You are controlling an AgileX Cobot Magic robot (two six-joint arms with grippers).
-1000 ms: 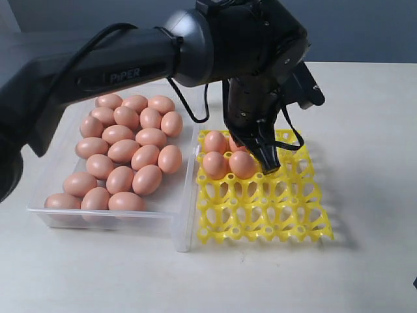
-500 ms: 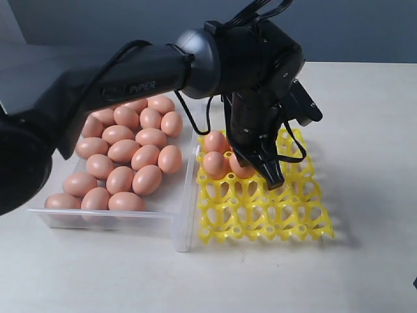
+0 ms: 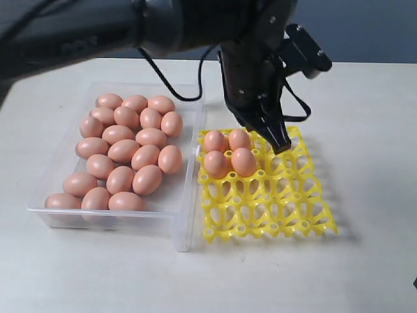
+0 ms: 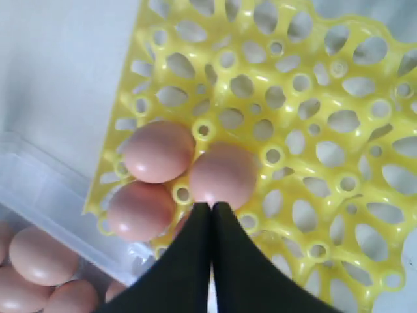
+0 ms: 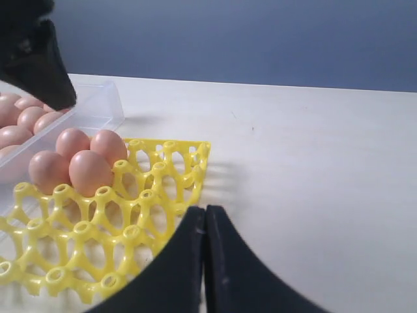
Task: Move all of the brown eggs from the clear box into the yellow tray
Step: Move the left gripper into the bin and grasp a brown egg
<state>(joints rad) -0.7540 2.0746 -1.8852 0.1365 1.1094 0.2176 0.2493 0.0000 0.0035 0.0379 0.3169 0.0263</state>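
Fingers, left (image 3: 277,138): pressed flat together, tips meeting, nothing between them. They hang over the yellow tray (image 3: 306,215), above its far row, just beside the four brown eggs (image 3: 243,162) already seated there; the exterior view shows a gap between the tips and the nearest egg, while in the left wrist view the closed left fingers (image 4: 190,261) overlap that egg's edge, so contact cannot be told from that view alone. The four eggs fill a two-by-two block in the tray's far corner, the one next to the clear box (image 3: 189,195); all other cups are bare. The tray lies flat on the counter (image 3: 365,130), its near-box side right against the box wall. The box sits on the counter to the left of the tray in the exterior view and holds roughly twenty more brown eggs (image 3: 123,150), lying on their sides, packed close and touching one another. Right fingers (image 5: 192,261): likewise clenched shut and empty, high over the bare counter, with the tray (image 5: 171,171) near them.
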